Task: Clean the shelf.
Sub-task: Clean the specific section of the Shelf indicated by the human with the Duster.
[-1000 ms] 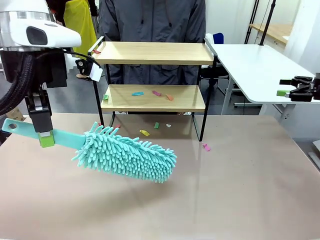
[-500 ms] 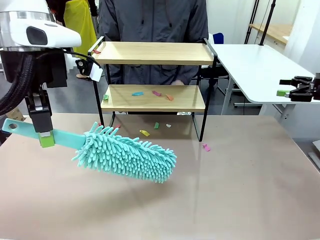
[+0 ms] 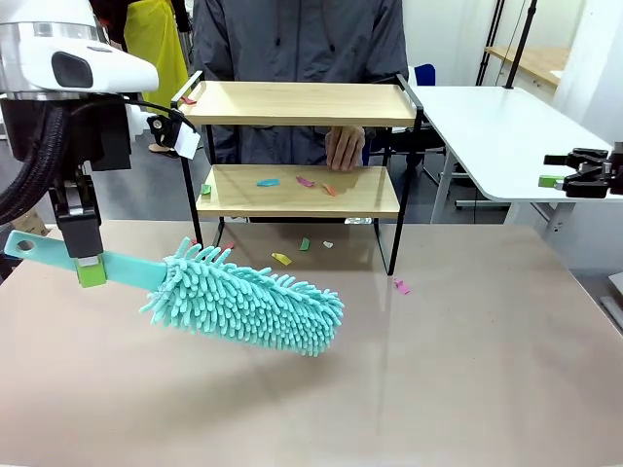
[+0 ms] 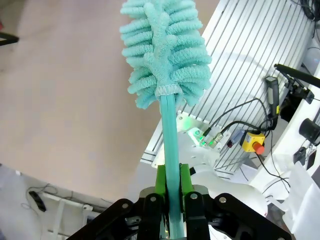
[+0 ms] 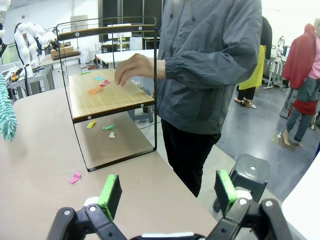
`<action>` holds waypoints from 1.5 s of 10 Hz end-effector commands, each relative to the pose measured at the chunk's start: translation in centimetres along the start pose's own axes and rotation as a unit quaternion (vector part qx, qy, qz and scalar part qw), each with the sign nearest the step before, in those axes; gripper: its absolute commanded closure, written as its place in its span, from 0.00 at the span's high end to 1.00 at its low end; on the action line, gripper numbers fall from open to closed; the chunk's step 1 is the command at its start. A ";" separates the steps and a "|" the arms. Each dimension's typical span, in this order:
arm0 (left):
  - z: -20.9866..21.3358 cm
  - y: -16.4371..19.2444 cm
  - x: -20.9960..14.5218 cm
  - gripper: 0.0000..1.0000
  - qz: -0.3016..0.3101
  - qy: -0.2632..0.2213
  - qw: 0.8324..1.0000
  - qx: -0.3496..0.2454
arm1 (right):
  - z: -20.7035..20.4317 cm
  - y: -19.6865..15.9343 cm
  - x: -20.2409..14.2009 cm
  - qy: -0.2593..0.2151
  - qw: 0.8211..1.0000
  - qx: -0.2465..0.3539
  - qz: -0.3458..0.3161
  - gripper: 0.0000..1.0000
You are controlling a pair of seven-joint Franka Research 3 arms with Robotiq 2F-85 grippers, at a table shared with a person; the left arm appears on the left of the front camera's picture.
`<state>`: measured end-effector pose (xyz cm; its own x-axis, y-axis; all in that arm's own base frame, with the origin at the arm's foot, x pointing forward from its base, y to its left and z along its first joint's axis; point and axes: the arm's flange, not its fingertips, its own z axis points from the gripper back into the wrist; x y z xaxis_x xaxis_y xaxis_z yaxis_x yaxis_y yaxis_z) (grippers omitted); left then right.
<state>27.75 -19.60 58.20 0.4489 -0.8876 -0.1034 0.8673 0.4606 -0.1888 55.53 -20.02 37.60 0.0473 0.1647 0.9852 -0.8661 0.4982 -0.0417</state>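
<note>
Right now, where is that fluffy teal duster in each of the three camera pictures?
Front view: duster left of centre, before the shelf.
Left wrist view: its fluffy head top centre, handle running down.
Right wrist view: its tip at the left edge.
Shared landmark: the tan tabletop.

There was one shelf (image 3: 292, 102) with two boards, standing at the far edge of the one surface (image 3: 467, 370). One duster (image 3: 248, 302) was there. Nine paper scraps lay about. One red scrap (image 3: 188, 99) lay on the top board. Four lay on the lower board: green (image 3: 206, 189), blue (image 3: 268, 181), pink (image 3: 305, 180) and orange (image 3: 330, 190). Four lay on the surface: yellow (image 3: 281, 259), green (image 3: 304, 244), white (image 3: 328, 244) and pink (image 3: 401, 286). There were two pincers, the left pincer (image 3: 91, 270) and the right pincer (image 3: 557, 168), and one hand (image 3: 345, 148).
</note>
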 end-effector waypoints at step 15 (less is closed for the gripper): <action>0.2 -0.1 -0.4 0.13 0.001 -0.002 1.000 -0.001 | -0.1 0.1 0.2 0.002 1.000 0.001 0.002 1.00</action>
<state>27.75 -19.60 58.20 0.4489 -0.8876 -0.1034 0.8673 0.4606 -0.1888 55.53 -20.02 37.60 0.0473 0.1647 0.9852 -0.8661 0.4982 -0.0417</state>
